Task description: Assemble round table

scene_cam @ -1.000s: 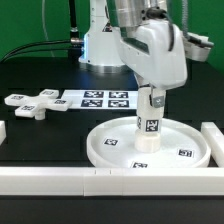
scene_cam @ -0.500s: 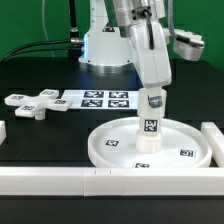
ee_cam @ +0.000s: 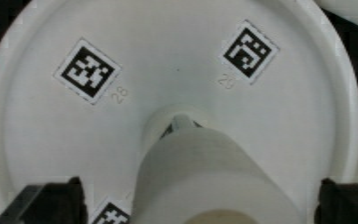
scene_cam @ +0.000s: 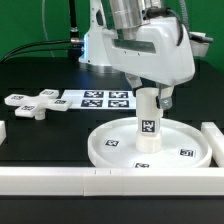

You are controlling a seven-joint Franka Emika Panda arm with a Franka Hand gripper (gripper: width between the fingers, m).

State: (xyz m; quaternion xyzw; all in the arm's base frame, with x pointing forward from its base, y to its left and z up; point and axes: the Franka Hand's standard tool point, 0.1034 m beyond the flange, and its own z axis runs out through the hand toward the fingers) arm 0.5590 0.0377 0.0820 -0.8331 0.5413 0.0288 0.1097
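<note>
The table (scene_cam: 45, 140) is matte black under soft, even light. The marker board (scene_cam: 105, 99) lies flat on it. Behind the marker board rises a green backdrop (scene_cam: 15, 25), perhaps a curtain or a wall, with dark cables (scene_cam: 48, 42) before it. In front of the marker board, a long white bar (scene_cam: 50, 181) edges the table.

The round disc's (scene_cam: 175, 135) middle is being taken up by the upright post (scene_cam: 146, 128), and the room above it is being filled by the gripper (scene_cam: 150, 98), its fingers (ee_cam: 48, 200) being held clear of the post. The disc is being hemmed in by one long white bar (scene_cam: 60, 181) on the camera's side and a second bar (scene_cam: 212, 138) at the exterior view's right. Bare worktop (scene_cam: 45, 140) is being left open between the disc and the cross-shaped piece (scene_cam: 30, 106).
</note>
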